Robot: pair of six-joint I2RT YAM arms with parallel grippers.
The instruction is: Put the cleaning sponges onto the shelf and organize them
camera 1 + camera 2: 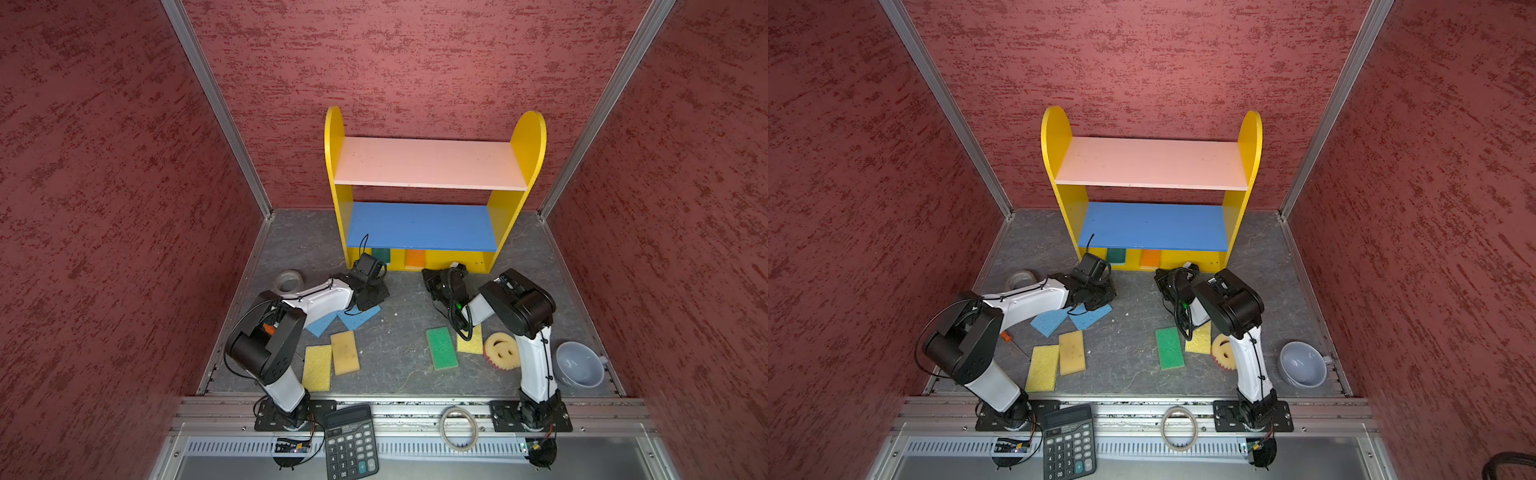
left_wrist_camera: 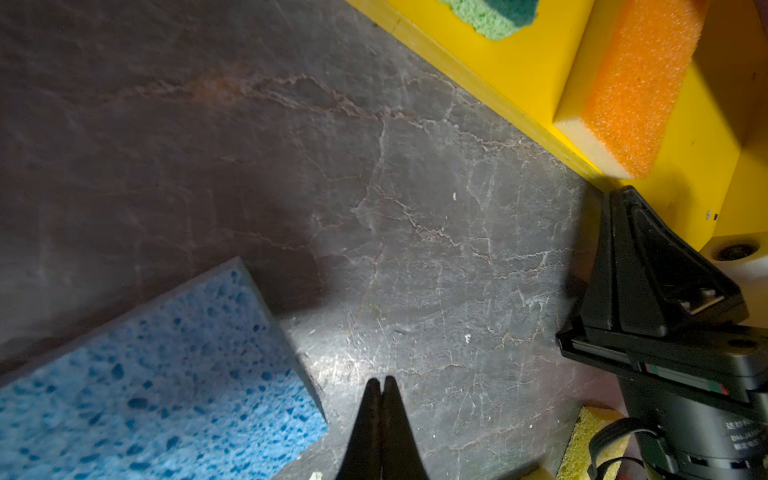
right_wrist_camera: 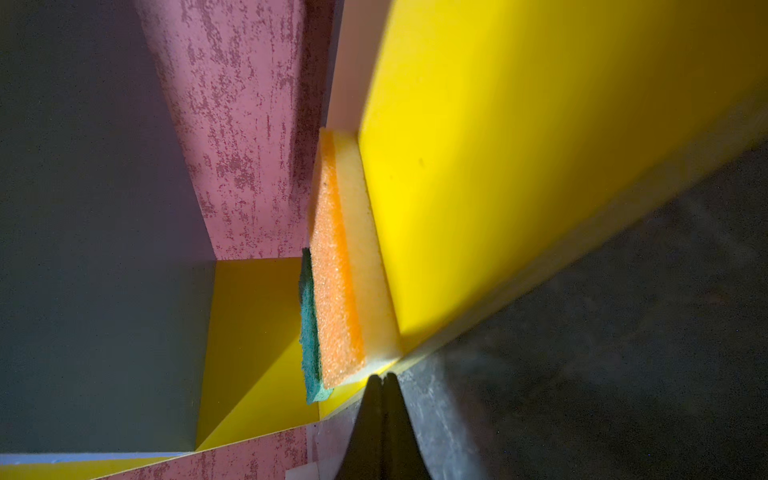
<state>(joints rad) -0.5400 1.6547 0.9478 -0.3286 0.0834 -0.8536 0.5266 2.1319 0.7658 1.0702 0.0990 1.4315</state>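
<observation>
Your left gripper (image 2: pixel 381 386) has its fingers pressed together with nothing between them, the tips over bare floor (image 2: pixel 415 249) just beside a corner of a blue sponge (image 2: pixel 158 374). Your right gripper (image 3: pixel 381 380) is pinched closed and empty too, its tips at the near corner of the orange-topped sponge (image 3: pixel 336 270). I cannot tell whether they touch it.

The step in hand looks like fetching the next sponge with the left arm. Spread the fingers wide before you go down and straddle the blue sponge across its short side. Close gently (foam squashes and can spring out of a hard pinch). A second blue sponge (image 1: pixel 320 324) lies against it under the arm, so lift straight up and avoid dragging the neighbour. If the right gripper is meant to tidy, push the orange-topped sponge slowly along the board, because it sits at the front edge.

The shelf (image 1: pixel 498 216) stands far and central against the wall. On its yellow bottom board (image 2: pixel 519 75) the green-topped sponge (image 1: pixel 381 254) lies left of the orange-topped one, a little apart. Nothing shows on the blue middle board (image 1: pixel 424 226) or the pink top board (image 1: pixel 428 162).

The other sponges lie on the near floor:
- a yellow sponge (image 1: pixel 317 368) and a tan sponge (image 1: pixel 345 352) side by side on the left
- a green sponge (image 1: pixel 441 348), another yellow sponge (image 1: pixel 469 343) and the smiley sponge (image 1: pixel 500 351) on the right
</observation>
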